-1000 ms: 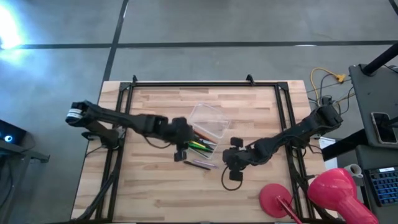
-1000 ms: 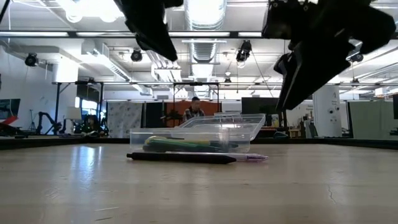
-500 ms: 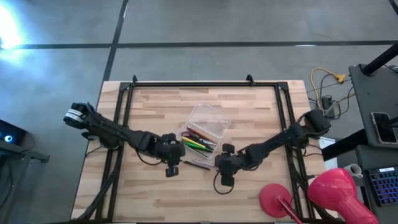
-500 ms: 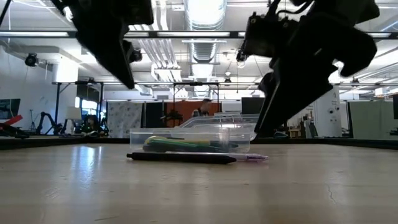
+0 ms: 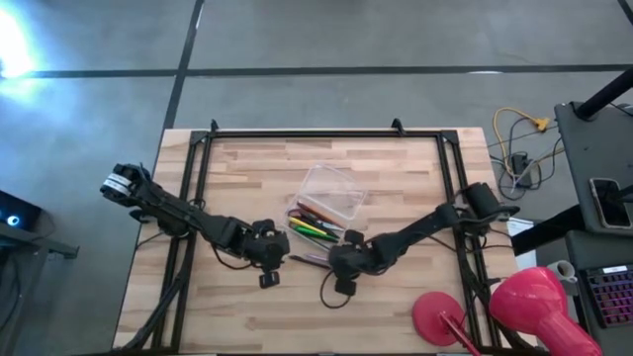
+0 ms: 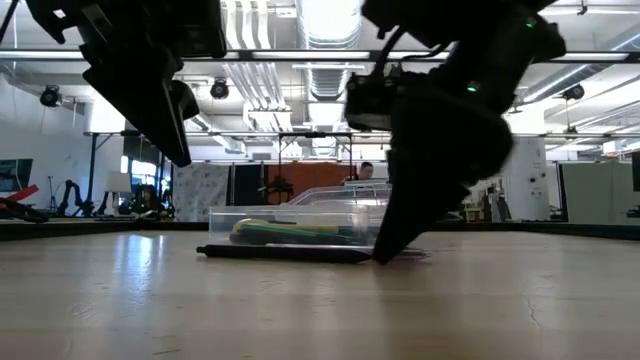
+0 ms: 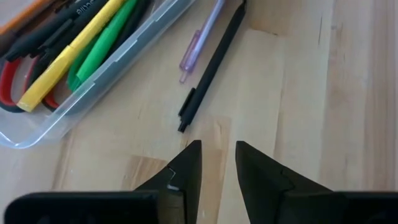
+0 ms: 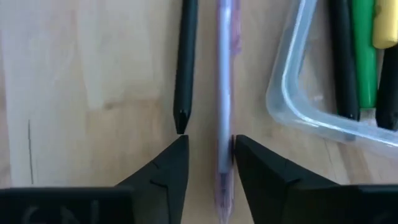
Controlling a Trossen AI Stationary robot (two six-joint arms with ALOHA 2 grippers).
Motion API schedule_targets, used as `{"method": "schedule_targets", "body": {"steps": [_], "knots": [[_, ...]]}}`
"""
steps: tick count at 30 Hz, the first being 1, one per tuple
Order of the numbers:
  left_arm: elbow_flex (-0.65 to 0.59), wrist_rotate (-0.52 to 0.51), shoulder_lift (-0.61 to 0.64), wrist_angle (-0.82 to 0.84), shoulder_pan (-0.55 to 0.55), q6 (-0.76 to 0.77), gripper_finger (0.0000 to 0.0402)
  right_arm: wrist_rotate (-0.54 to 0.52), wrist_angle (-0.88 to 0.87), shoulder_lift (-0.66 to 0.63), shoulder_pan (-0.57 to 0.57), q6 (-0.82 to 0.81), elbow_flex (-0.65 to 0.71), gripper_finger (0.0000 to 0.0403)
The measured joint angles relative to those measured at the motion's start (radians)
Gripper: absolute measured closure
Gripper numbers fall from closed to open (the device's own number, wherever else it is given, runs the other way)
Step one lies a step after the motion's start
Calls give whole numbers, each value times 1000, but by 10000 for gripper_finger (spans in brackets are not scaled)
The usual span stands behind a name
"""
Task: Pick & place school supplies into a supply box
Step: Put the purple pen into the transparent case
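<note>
The clear supply box [image 5: 329, 195] sits mid-table and holds yellow, green and dark pens [image 7: 93, 46] and the red scissors [image 7: 9, 84]. A dark pen [image 8: 185, 62] and a pale lilac pen [image 8: 224, 81] lie side by side on the wood just near of the box [image 6: 300, 225]. My right gripper [image 5: 341, 269] is down at the table, open, with one finger on each side of the lilac pen's end [image 8: 222, 146]. My left gripper [image 5: 265, 261] hovers open to the left of the dark pen [image 7: 211, 68], above the table and touching nothing. My right gripper comes from above, slanting, with its fingers [image 8: 177, 155] lying along the lilac pen and the pen's end [image 8: 222, 162] in the gap between them. The pen lies flat on the table. I cannot tell whether either finger touches it.
A pink-red lamp stands at the table's near right corner, its round base on the table top. Black frame rails [image 5: 193, 198] [image 5: 457, 193] run along the left and right sides. Bare wood lies near of the pens [image 5: 297, 316].
My right gripper has moved toward the table's left and down, from beside the box to the lilac pen's end. My left gripper has drawn away from the box toward the near left.
</note>
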State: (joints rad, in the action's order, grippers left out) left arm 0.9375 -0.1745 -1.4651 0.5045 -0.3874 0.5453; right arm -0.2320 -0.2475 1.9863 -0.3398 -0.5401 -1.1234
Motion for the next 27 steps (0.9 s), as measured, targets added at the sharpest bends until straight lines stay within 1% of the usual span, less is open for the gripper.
{"method": "schedule_targets", "body": {"steps": [3, 6, 10, 12, 16, 18, 21, 25, 27], "knots": [[0, 0, 0, 0, 0, 0, 320, 0, -63, 24, 8, -56, -39, 301], [0, 0, 0, -7, 0, 0, 320, -1, -97, 33, 8, -58, -51, 334], [-3, 0, 0, -5, 0, 0, 320, 61, -120, 26, 11, -33, -57, 380], [-3, 0, 0, -5, 0, 0, 320, 83, -125, 13, 8, -29, -55, 383], [-4, 0, 0, -5, 0, 2, 320, 91, -174, -50, -9, -43, -42, 384], [-5, -2, 0, -6, 0, 14, 320, 63, -211, -98, -17, -45, -35, 385], [-13, -14, 0, -7, 0, 23, 320, 24, -249, -206, -15, -40, -33, 386], [-29, -14, 0, -19, 0, 26, 320, 13, -265, -307, 6, -34, -26, 386], [-36, -16, -1, -36, 0, 26, 320, 15, -241, -332, 37, -42, -28, 386]]}}
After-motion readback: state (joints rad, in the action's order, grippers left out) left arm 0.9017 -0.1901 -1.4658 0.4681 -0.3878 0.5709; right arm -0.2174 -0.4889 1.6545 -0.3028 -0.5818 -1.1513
